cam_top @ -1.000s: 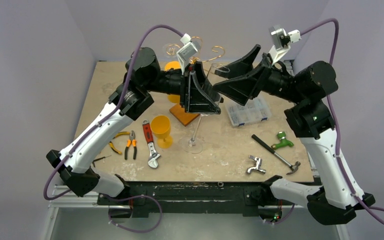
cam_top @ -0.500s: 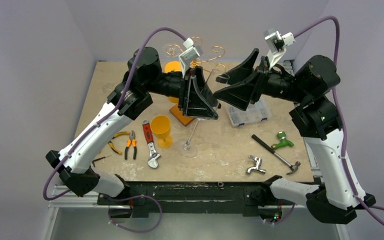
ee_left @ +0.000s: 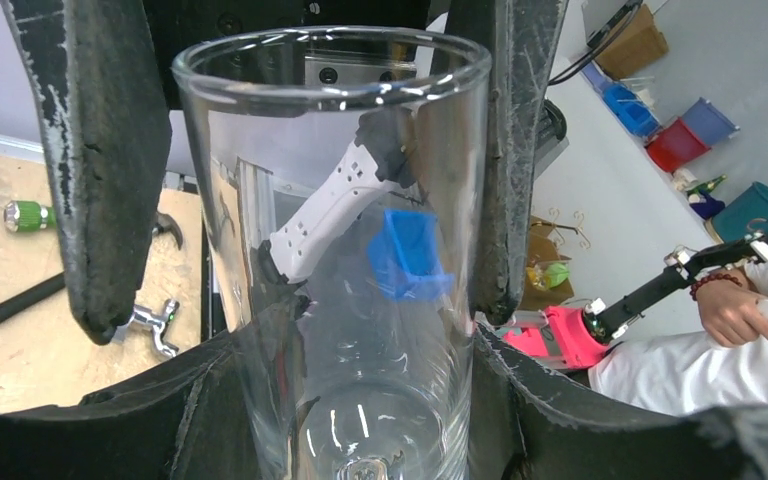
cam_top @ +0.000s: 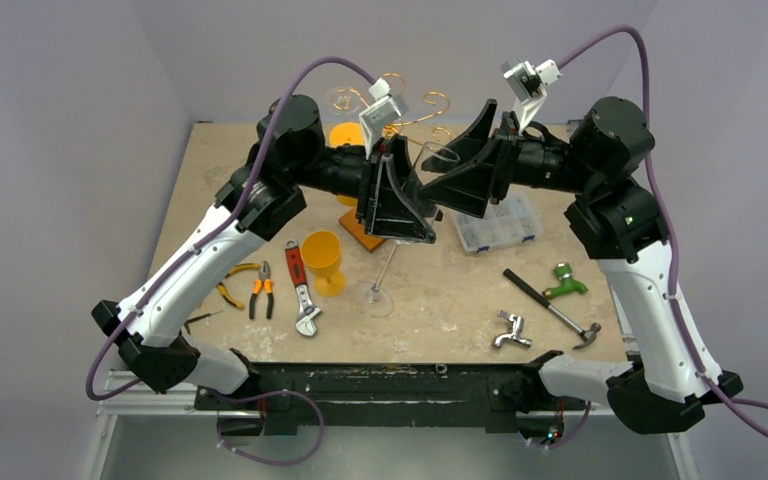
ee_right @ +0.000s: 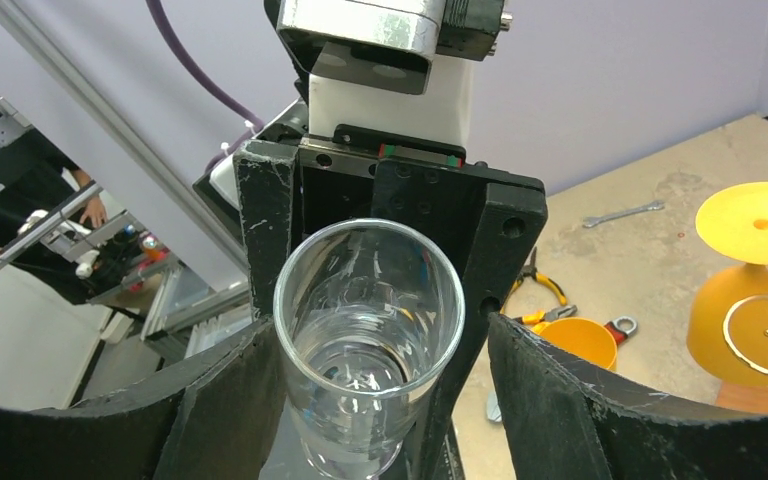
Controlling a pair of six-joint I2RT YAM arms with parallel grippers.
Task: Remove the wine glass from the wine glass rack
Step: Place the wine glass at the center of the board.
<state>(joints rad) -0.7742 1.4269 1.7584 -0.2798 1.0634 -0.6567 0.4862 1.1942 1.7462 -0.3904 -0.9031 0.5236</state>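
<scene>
As the right arm [cam_top: 615,150] swings inward, we find it closer to the left one than a second ago. Behind both, the wine glass rack [cam_top: 350,224] stands on the table, and the wine glass [cam_top: 377,298] is already clear of it, tilted, foot well above the tabletop. Our left gripper [ee_left: 305,305] pinches the bowl. Our right gripper [ee_right: 380,325], jaws spread, now faces the rim, apparently not touching. We judge removal done, with a handover or set-down likely next.

Bare table [cam_top: 445,295] near centre leaves passing room; an orange goblet [cam_top: 322,258], wrench [cam_top: 300,290] and pliers [cam_top: 261,290] crowd the left, the wine glass rack [cam_top: 362,235] the far middle, a parts box [cam_top: 497,226] the right.
</scene>
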